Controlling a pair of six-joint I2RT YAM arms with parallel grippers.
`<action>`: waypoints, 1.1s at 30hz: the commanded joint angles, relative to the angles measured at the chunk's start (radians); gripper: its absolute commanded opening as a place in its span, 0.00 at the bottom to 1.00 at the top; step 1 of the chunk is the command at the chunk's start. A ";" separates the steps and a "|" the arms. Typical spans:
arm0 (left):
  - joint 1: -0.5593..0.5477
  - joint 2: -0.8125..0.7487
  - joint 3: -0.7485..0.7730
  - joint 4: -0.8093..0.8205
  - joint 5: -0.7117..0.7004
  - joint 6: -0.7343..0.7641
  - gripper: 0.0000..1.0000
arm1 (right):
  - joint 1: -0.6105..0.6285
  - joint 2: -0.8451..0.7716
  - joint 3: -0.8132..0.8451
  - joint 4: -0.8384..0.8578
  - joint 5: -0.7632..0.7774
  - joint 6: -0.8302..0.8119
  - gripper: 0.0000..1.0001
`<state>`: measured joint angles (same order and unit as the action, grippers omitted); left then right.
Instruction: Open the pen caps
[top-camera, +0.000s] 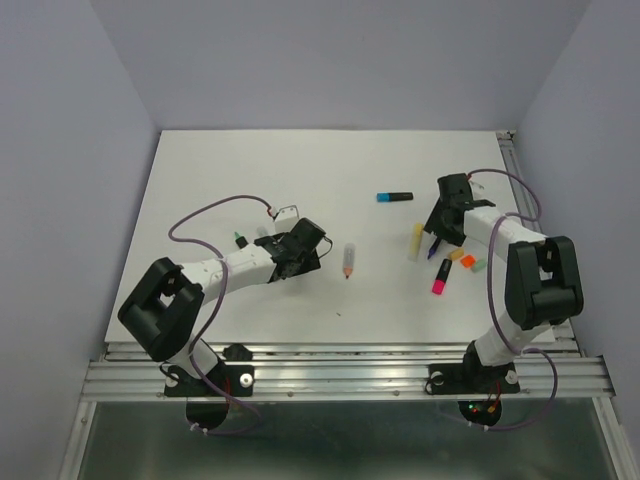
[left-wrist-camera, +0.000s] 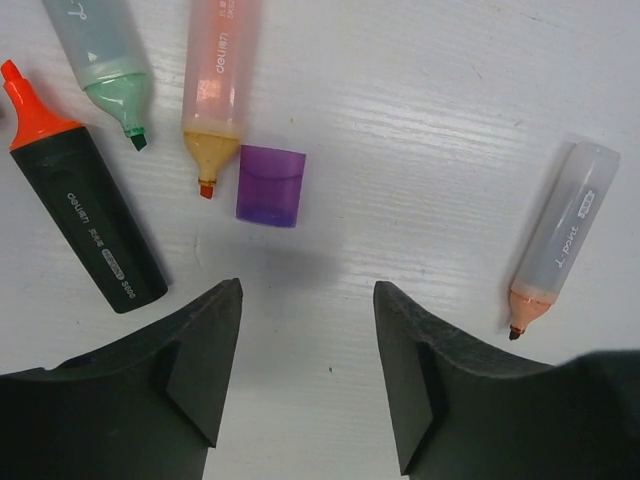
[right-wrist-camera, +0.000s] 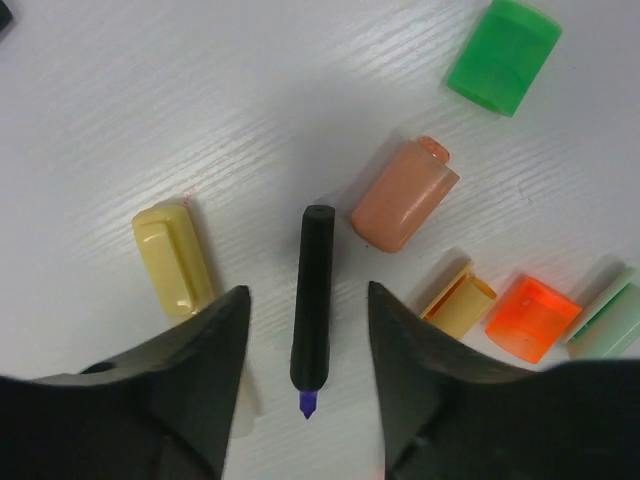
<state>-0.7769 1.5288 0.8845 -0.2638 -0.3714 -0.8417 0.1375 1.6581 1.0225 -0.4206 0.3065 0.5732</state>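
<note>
A purple cap (left-wrist-camera: 270, 185) lies loose on the white table just beyond my left gripper (left-wrist-camera: 308, 290), which is open with nothing between its fingers. Around the cap lie uncapped highlighters: a black one with an orange tip (left-wrist-camera: 85, 215), a mint one (left-wrist-camera: 100, 60), an orange one (left-wrist-camera: 215, 90) and a grey one with a peach tip (left-wrist-camera: 560, 240). My right gripper (right-wrist-camera: 308, 290) is open, straddling a black pen with a purple tip (right-wrist-camera: 313, 300) that lies on the table untouched. Loose caps surround it: peach (right-wrist-camera: 405, 195), green (right-wrist-camera: 503, 57), amber (right-wrist-camera: 458, 300), orange (right-wrist-camera: 532, 318), mint (right-wrist-camera: 610, 320).
In the top view a blue-capped black highlighter (top-camera: 394, 197) lies mid-table behind the right gripper (top-camera: 443, 225). A pink-capped black highlighter (top-camera: 440, 280) lies nearer the front. The left gripper (top-camera: 303, 247) is left of centre, and the grey pen (top-camera: 348, 260) lies to its right.
</note>
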 joint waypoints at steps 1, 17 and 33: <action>0.002 -0.056 0.042 -0.017 -0.026 0.018 0.70 | -0.006 -0.075 0.073 -0.017 -0.027 -0.001 0.66; 0.001 -0.318 -0.145 0.253 0.161 0.121 0.99 | 0.033 -0.123 0.010 0.151 -0.343 -0.170 1.00; 0.001 -0.348 -0.191 0.288 0.175 0.112 0.99 | 0.088 0.098 0.169 0.089 -0.207 -0.190 0.88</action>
<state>-0.7769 1.2114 0.7006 -0.0223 -0.2020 -0.7479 0.2100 1.7508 1.1198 -0.3363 0.0559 0.4053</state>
